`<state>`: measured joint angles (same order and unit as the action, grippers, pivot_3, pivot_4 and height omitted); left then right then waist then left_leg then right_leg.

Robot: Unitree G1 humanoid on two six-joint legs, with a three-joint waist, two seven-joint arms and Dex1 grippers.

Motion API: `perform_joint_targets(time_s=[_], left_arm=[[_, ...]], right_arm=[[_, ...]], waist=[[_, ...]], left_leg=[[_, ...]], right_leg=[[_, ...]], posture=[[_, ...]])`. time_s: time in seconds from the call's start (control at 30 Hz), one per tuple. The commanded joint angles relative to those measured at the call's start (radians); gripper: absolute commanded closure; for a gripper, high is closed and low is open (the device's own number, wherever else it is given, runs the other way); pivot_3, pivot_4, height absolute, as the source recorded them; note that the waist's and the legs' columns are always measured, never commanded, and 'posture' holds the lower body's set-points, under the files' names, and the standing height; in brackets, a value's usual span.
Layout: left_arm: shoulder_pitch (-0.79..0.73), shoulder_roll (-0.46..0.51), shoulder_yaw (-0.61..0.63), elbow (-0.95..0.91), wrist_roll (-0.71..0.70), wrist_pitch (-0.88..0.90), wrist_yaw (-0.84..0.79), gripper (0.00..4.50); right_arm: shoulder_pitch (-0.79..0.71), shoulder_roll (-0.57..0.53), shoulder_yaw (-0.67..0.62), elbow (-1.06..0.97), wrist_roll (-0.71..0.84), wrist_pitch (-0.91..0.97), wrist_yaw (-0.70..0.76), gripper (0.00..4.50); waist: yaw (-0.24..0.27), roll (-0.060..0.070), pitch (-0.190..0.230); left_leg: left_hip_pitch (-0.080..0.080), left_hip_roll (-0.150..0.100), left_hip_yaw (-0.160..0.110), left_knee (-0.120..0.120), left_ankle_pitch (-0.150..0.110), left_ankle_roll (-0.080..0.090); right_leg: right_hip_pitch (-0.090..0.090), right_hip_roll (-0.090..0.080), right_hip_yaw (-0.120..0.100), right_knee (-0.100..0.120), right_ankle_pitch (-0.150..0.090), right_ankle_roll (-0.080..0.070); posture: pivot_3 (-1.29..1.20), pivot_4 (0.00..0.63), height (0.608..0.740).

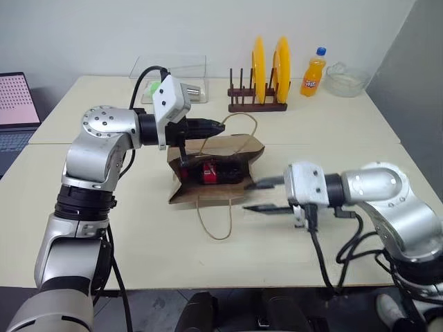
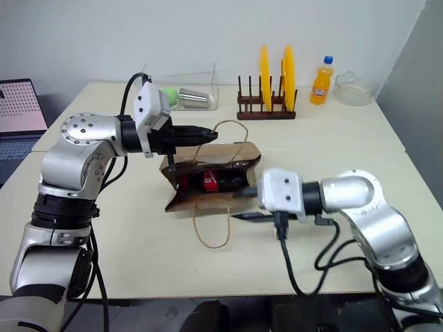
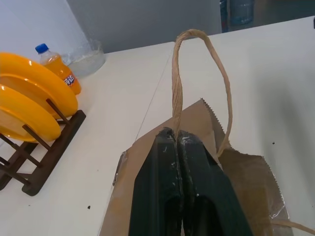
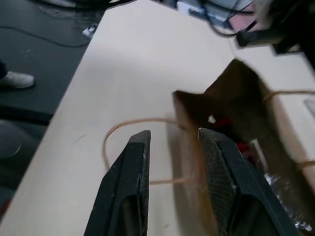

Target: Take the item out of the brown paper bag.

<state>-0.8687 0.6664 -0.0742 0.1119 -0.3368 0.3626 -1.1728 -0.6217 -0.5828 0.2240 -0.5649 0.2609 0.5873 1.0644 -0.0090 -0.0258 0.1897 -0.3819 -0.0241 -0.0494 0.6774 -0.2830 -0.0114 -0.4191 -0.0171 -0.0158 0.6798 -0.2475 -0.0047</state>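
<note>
**Bag held open on the desk, red-labelled item still inside**

The left gripper point(image 1: 220, 126) is closed tight on the far cord handle, just above the bag's upper edge; its two black fingers point(image 3: 167, 191) are pressed together with no gap. The right gripper point(image 1: 259, 196) hangs just beside the bag's open mouth, fingers partly spread and holding nothing. Its tips sit over the near cord handle point(image 1: 214, 218), which lies looped flat on the desk point(image 1: 104, 228).

The brown paper bag point(image 1: 242, 146) stands upright near the middle of the desk, creased, its mouth open upward and its far cord handle held up by the left gripper. Inside it, against the dark interior, is the item point(image 1: 213, 173): a large dark cola bottle with a red label, nearly as long as the bag's mouth. From the right wrist view it shows as a red patch with a white speck, deep in the opening; its exact shape is hard to make out, and part of it is hidden by the bag's wall.

Around the bag the desk is bare on the near side and toward the right gripper. Behind the bag stand a wooden rack point(image 1: 256, 104) with two yellow plates point(image 1: 270, 69), an orange soda bottle point(image 1: 313, 72) and a glass bowl point(image 1: 346, 79); a clear box point(image 1: 169, 76) stands behind the left gripper. A laptop point(image 1: 17, 104), cut off by the picture's edge, lies well apart from the bag.
</note>
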Motion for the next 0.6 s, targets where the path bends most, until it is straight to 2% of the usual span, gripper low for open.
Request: perform_joint_targets(time_s=[0.03,0.17,0.4,0.5,0.6], left_arm=[[-0.029,0.000,0.023,-0.008,-0.012,-0.019,-0.010,4.50],[-0.031,0.001,0.024,-0.001,-0.008,-0.025,-0.015,4.50],[-0.028,0.004,0.031,-0.004,-0.009,-0.022,-0.013,4.50],[-0.028,0.001,0.035,-0.006,-0.009,-0.022,-0.005,4.50],[-0.029,0.002,0.037,-0.006,-0.010,-0.022,-0.004,4.50]], right_arm=[[-0.103,0.077,0.139,0.126,-0.143,-0.043,-0.114,2.91],[-0.225,0.165,0.319,0.316,-0.344,-0.097,-0.204,2.91],[-0.324,0.237,0.473,0.521,-0.552,-0.202,-0.244,2.91],[-0.309,0.270,0.499,0.548,-0.609,-0.193,-0.259,2.31],[-0.300,0.288,0.502,0.554,-0.663,-0.211,-0.293,1.23]], waist=[[0.000,0.000,0.000],[-0.003,0.000,0.000],[-0.007,0.000,0.000],[-0.011,0.000,0.000],[-0.014,0.000,0.000]], left_leg=[[0.000,0.000,0.000,0.000,0.000,0.000],[-0.001,0.000,0.001,0.000,0.000,0.000],[-0.003,-0.001,0.001,0.000,0.001,-0.001],[-0.003,-0.001,0.001,0.000,0.000,-0.001],[-0.003,-0.001,0.000,0.000,0.000,0.000]], right_leg=[[0.000,0.000,0.000,0.000,0.000,0.000],[-0.002,0.000,0.001,0.001,0.003,-0.005],[-0.003,-0.001,0.001,-0.001,0.003,-0.005],[-0.003,-0.001,0.001,0.000,0.003,-0.005],[-0.003,-0.001,0.000,0.001,0.003,-0.005]], posture=[[0.00,0.150,0.740],[0.00,0.150,0.740],[0.00,0.150,0.740],[0.00,0.150,0.740],[0.00,0.150,0.740]])
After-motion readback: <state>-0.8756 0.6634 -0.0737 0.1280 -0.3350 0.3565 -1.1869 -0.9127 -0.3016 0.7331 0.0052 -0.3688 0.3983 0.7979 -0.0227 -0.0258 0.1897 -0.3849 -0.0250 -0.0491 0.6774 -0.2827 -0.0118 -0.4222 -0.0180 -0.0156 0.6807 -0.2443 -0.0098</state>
